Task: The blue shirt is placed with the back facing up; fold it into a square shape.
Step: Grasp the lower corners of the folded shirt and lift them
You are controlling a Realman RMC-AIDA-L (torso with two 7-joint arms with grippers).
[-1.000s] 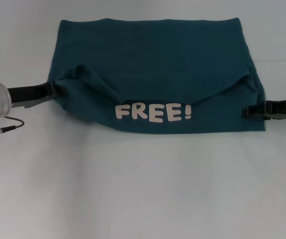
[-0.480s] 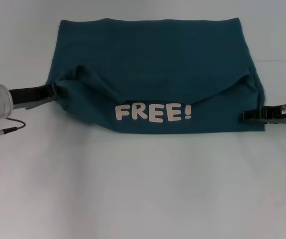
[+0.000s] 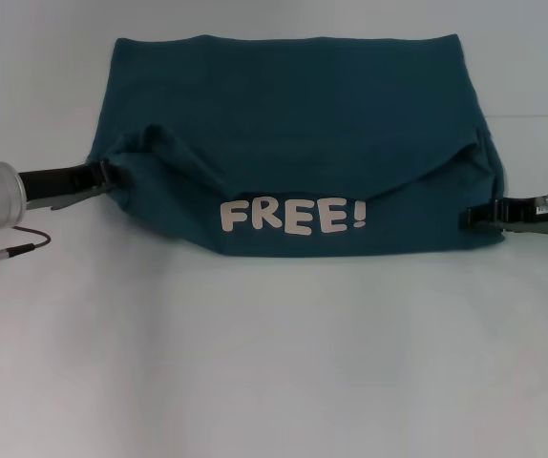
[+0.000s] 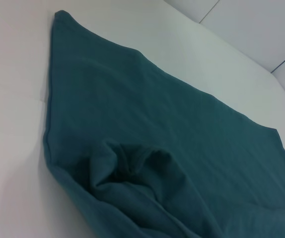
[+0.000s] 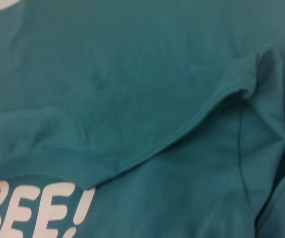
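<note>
The blue shirt (image 3: 293, 143) lies half-folded, "FREE!" flap turned up, more folds left; left claw (image 3: 105, 175) grips the shirt; right claw (image 3: 471, 217) grip can't be told.

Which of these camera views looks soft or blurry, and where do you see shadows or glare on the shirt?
Head view: sharp and evenly lit; the shirt shows no glare, only a thin shadow under the folded flap. Left wrist view: fairly sharp, with a dark shadow in the bunched fold. Right wrist view: softest, the white letters slightly blurred; no glare.
</note>
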